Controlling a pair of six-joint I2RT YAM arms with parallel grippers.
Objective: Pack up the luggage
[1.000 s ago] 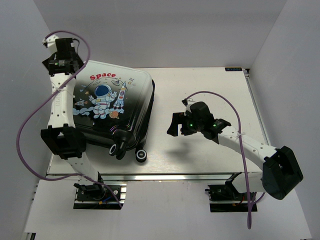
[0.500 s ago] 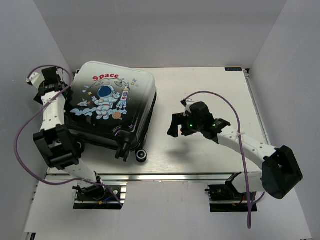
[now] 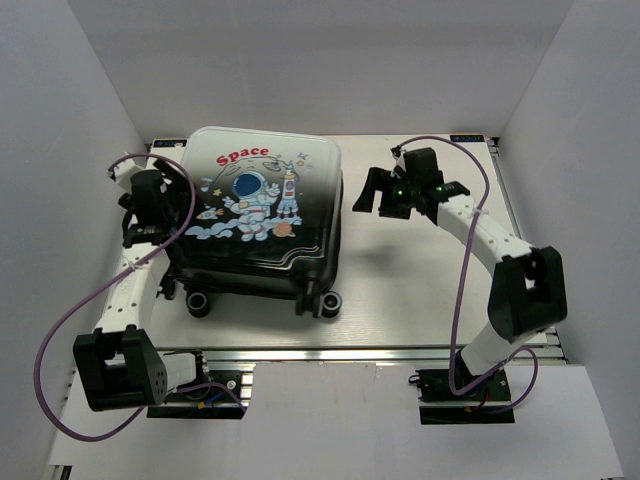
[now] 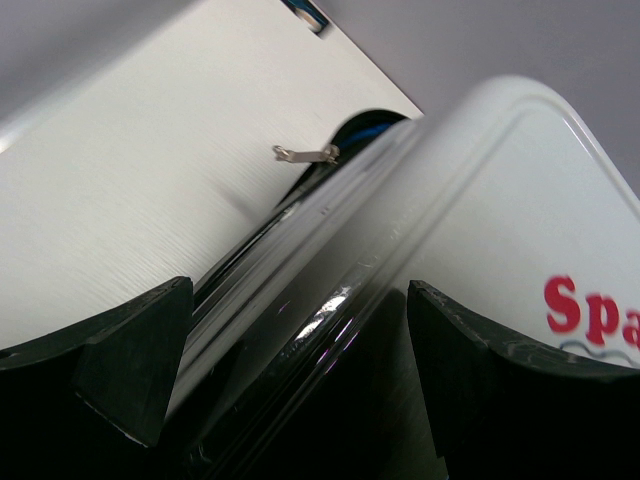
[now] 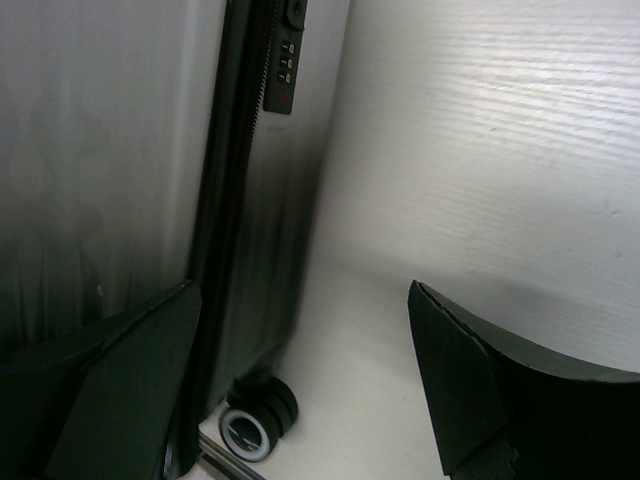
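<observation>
luggage [image 3: 255,215] is lying shut, print up, at centre-left of the top view | left gripper [image 4: 298,305] is spread wide, straddling its left rim | right gripper [image 3: 368,192] is spread wide, hovering just right of it

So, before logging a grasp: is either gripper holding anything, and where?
Nothing is held. The open left gripper straddles an edge of the black-to-white astronaut-print hard-shell suitcase; the open right gripper sits beside it.

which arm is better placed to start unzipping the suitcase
Probably left: its open claw straddles the suitcase's seam, with the zipper pull just ahead. The right claw, also open, hangs beside the other side, with no pull in its view.
</observation>
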